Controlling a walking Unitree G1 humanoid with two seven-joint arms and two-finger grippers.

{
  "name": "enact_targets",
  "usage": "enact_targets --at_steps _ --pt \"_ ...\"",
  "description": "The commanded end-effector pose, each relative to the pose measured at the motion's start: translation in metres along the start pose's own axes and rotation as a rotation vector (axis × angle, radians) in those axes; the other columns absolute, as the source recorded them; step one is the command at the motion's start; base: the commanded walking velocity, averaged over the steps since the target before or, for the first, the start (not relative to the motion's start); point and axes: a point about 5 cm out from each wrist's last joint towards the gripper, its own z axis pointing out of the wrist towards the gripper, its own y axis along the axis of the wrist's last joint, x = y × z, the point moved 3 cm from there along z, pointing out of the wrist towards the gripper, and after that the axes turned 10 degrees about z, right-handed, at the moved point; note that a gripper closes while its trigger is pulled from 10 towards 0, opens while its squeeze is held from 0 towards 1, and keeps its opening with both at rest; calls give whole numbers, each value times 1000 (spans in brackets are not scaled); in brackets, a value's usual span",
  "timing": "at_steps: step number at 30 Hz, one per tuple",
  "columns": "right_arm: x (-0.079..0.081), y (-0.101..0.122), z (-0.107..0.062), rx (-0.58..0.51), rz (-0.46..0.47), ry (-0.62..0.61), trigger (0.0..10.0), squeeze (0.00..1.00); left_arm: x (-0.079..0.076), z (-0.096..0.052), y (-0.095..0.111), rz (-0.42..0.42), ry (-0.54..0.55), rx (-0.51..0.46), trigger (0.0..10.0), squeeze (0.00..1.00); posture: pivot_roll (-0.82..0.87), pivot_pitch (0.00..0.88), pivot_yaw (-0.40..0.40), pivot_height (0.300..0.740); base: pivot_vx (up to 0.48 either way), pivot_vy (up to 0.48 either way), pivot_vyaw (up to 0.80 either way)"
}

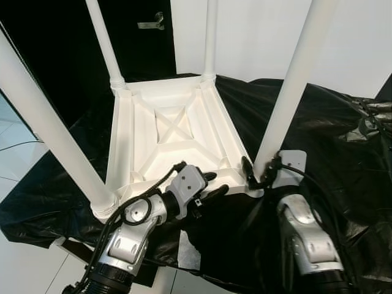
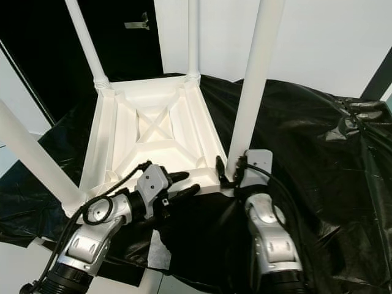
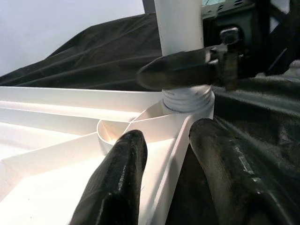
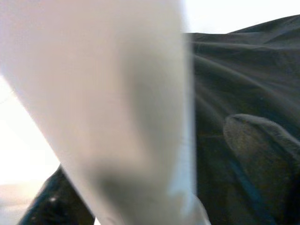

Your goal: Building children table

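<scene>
Right gripper (image 1: 256, 173) is open around the base of the near-right table leg (image 1: 293, 86). Left gripper (image 1: 211, 185) sits spread over the rim of the upside-down white tabletop (image 1: 141, 147), which lies on crinkly black sheeting (image 1: 343, 141).

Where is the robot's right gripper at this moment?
In the left eye view, the right gripper stands open around the base of the near-right white plastic leg at the upturned white tabletop's corner.
</scene>
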Motion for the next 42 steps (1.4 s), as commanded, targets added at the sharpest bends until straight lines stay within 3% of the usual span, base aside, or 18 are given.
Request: enact_targets --at_steps 1,2,5,6,7,8,14,15,16,17,18,26,32,33,38,42 --pt "1 -1 -1 2 10 37 10000 1000 2 -2 -1 -4 31 15 10000 0 -15 0 -11 740 0 0 0" --pt "-4 -1 3 45 21 168 10000 1000 4 -2 -2 -1 36 15 10000 0 -17 0 -11 740 0 0 0" --pt "-4 0 6 60 38 216 10000 1000 4 -2 -2 0 37 15 10000 0 -16 0 -11 740 0 0 0" --pt "-2 5 12 60 42 296 10000 659 5 -1 -2 1 38 14 10000 0 -17 0 -9 740 0 0 0" --pt "-2 5 12 60 42 296 10000 659 5 -1 -2 1 38 14 10000 0 -17 0 -9 740 0 0 0" --pt "1 7 16 61 19 335 10000 0 6 -1 -1 2 39 12 10000 0 -15 0 -8 740 0 0 0" --pt "8 9 32 90 -20 420 10000 0 6 1 0 6 38 7 10000 0 -8 0 -8 740 0 0 0" --pt "9 7 35 104 -55 434 9059 0 7 1 1 8 39 7 10000 0 -2 0 -10 740 0 0 0" --pt "9 7 35 104 -55 434 9059 0 7 1 1 8 39 7 10000 0 -2 0 -10 740 0 0 0" --pt "8 4 37 114 -75 437 2667 0 7 1 1 10 40 7 10000 0 4 0 -14 740 0 0 0" --pt "7 2 38 124 -83 441 0 0 8 1 1 13 44 8 10000 0 9 0 -18 740 0 0 0" --pt "-2 -3 34 145 -46 435 0 0 10 -2 -1 16 57 15 10000 0 13 0 -21 740 0 0 0" --pt "-9 -7 34 153 -49 357 0 0 9 -1 0 14 53 12 10000 0 9 0 -21 740 0 0 0" --pt "-11 -8 33 147 -53 311 10000 0 9 -1 0 15 51 11 10000 0 9 0 -20 740 0 0 0" --pt "-11 -9 29 116 -42 221 10000 0 8 0 0 15 47 10 10000 0 7 0 -18 740 0 0 0" --pt "-13 -17 21 100 2 -2 10000 0 6 0 -1 15 38 11 10000 0 1 0 -19 740 0 0 0"
